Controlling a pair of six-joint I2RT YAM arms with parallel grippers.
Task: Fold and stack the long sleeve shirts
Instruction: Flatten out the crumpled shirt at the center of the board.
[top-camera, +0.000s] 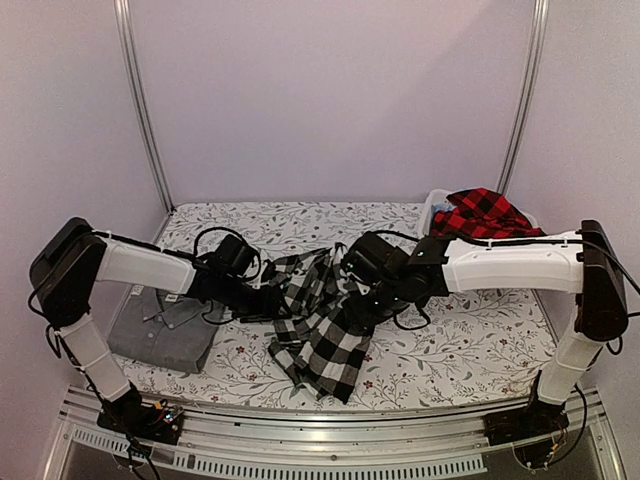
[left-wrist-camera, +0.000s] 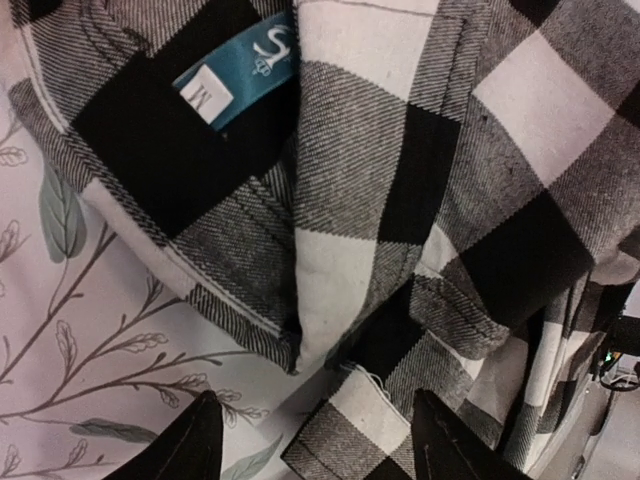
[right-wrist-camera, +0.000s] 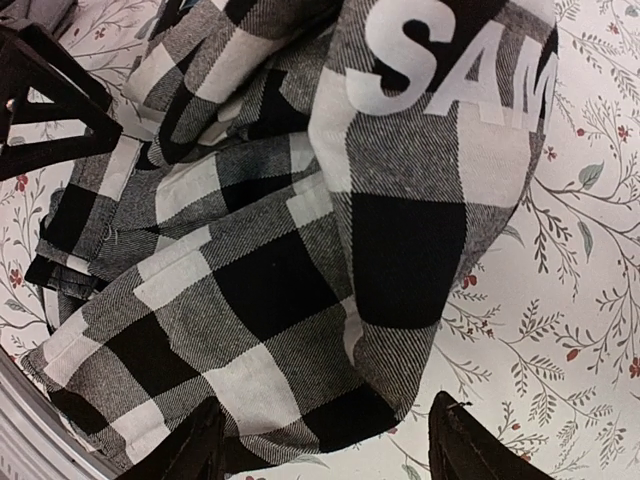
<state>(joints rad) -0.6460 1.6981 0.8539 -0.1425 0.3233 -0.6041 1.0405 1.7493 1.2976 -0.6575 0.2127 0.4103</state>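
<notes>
The black-and-white buffalo check shirt lies crumpled in the middle of the table. My left gripper is open at its left edge; in the left wrist view its jaws straddle a cloth edge near the collar with a blue tag. My right gripper is open over the shirt's right side; in the right wrist view its jaws straddle a fold below white lettering. The grey shirt lies folded at the left. The red-and-black check shirt sits in the basket.
A white plastic basket stands at the back right corner. The table has a floral cloth. A metal rail runs along the near edge. Cables hang from both wrists beside the shirt.
</notes>
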